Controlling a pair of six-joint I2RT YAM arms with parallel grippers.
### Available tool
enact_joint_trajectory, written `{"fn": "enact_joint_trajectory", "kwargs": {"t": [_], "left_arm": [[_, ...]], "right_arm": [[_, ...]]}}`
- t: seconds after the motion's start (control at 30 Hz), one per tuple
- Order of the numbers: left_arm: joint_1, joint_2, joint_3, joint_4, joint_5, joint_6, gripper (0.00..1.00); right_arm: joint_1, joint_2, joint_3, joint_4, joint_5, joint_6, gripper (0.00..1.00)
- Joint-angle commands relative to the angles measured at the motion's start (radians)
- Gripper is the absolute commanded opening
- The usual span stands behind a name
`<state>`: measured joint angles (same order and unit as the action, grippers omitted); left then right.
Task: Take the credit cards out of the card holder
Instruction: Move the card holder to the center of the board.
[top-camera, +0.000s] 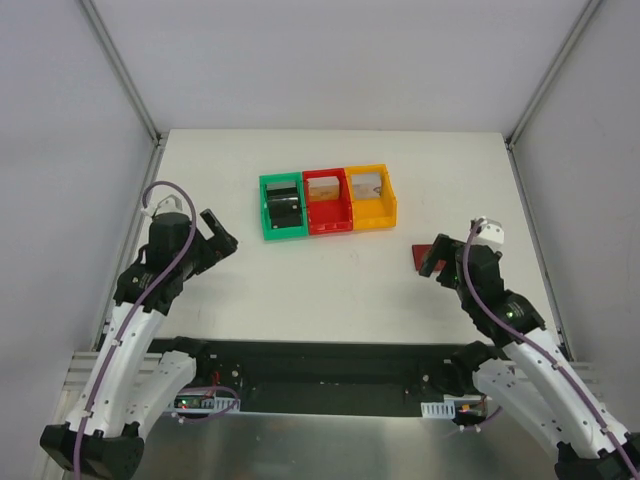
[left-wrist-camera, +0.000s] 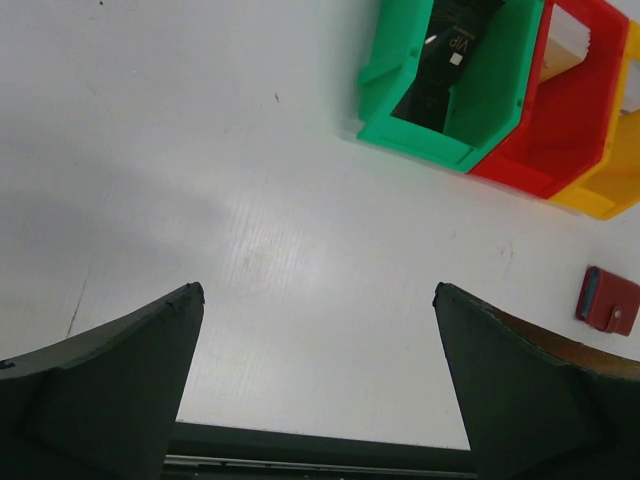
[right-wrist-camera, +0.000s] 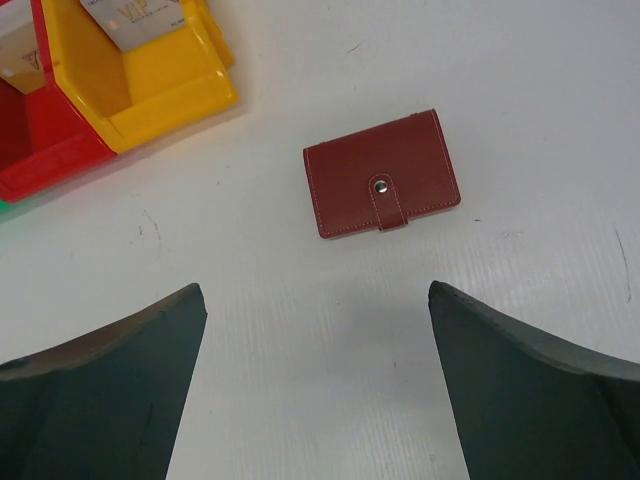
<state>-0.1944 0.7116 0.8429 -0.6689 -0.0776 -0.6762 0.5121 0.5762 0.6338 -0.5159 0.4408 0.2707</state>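
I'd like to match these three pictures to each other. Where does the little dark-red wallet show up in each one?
Top external: card holder right of centre, partly hidden by the right gripper.
Left wrist: card holder at the right edge, below the bins.
Right wrist: card holder near the centre, flat and snapped shut.
Shared landmark: the yellow bin, the bin nearest it.
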Motion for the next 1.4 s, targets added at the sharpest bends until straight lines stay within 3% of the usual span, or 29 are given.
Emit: {"fn": "enact_joint_trajectory", "kwargs": {"t": [0.0,0.37,0.57,0.7,0.8,1.0,1.13,1.37], "left_arm": [[0.006,0.037,0.018,-0.005,0.045,0.079,0.99],[0.004,0.057,-0.033,0.0,0.076,0.119,0.99],[-0.025,0.043,-0.047,0.066,0.205,0.174,0.99],[-0.045,0.04,-0.064,0.106,0.257,0.187,0.99],[-0.074,0.045,-0.073,0.133,0.276,0.191,0.99],[-0.259,0.032,-0.097,0.199,0.184,0.173,0.97],[-0.318,0.032,-0.116,0.238,0.182,0.147,0.89],[-0.321,-0.053,-0.166,0.259,0.18,0.121,0.88]], "right_arm": [[-0.003,-0.006,0.0,0.039,-0.01,0.021,0.96],[-0.004,0.027,0.012,-0.029,0.041,-0.082,0.96],[-0.032,0.077,0.033,-0.052,0.052,-0.073,0.96],[-0.11,0.132,0.033,-0.052,0.019,-0.058,0.96],[-0.255,0.174,0.018,-0.043,-0.074,-0.013,0.96],[-0.493,0.261,-0.051,0.083,-0.325,0.113,0.99],[-0.546,0.359,-0.077,0.181,-0.396,0.162,0.92],[-0.59,0.513,-0.06,0.283,-0.43,0.145,0.84]]}}
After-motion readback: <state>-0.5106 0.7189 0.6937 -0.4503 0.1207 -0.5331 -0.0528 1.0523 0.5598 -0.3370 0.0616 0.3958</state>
